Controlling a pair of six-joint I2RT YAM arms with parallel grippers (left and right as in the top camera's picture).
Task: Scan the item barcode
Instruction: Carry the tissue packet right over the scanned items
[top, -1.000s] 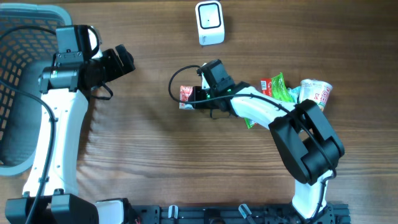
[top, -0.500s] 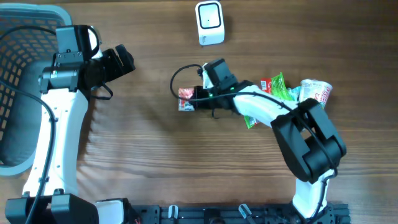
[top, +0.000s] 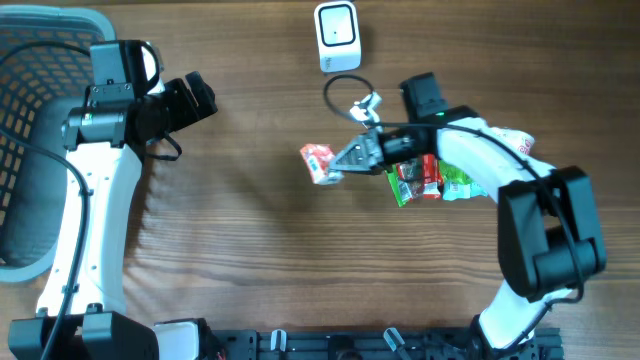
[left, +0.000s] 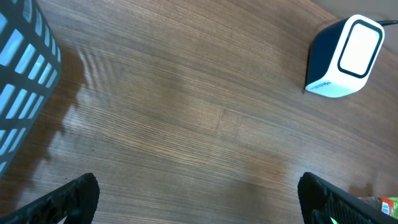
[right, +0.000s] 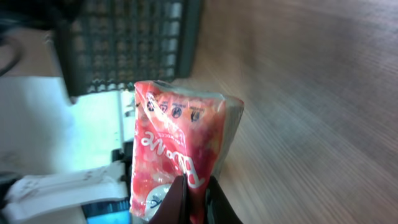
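A red snack packet (top: 318, 162) hangs above the middle of the table, pinched at its end by my right gripper (top: 342, 158), which is shut on it. In the right wrist view the packet (right: 180, 146) stands up from the shut gripper (right: 196, 200), its printed red face toward the camera; no barcode shows. The white scanner (top: 337, 36) stands at the far edge, also seen from the left wrist (left: 345, 57). My left gripper (top: 200, 97) hovers far left, wide open (left: 199, 208) with bare wood between its fingers.
A dark mesh basket (top: 30, 150) fills the left edge of the table and shows beyond the packet (right: 124, 37). Red and green packets (top: 425, 178) and a noodle cup (top: 512, 140) lie under the right arm. A black cable loops near the scanner (top: 345, 92).
The right gripper closed on the red packet and lifted it off the table. The arm swung back to the right, with the packet now a little right of where it lay. The left arm stayed still.
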